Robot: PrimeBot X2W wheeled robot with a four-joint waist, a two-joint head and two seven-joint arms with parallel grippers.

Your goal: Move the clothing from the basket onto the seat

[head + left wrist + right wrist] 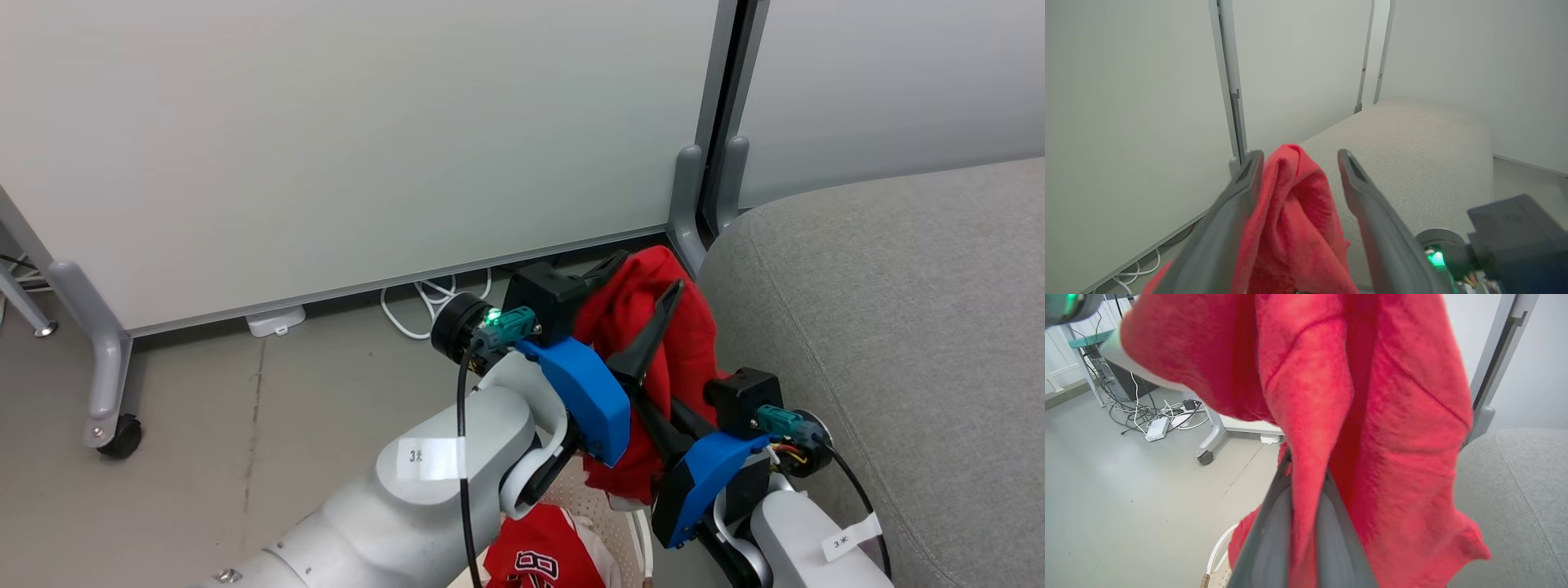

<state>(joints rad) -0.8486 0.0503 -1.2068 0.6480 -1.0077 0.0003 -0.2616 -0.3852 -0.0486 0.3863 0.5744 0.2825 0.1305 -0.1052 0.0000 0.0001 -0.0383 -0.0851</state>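
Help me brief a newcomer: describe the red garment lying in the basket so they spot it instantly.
Left of the big grey sofa, at the head view's bottom edge, sits a cream perforated basket. The garment lies inside it. Unlike the plain red cloth hanging above it, this one shows black-and-white lettering.

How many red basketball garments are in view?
2. One red matte garment hangs in the right gripper beside the grey fabric sofa; a second red garment lies in the cream perforated plastic basket. Others may be hidden.
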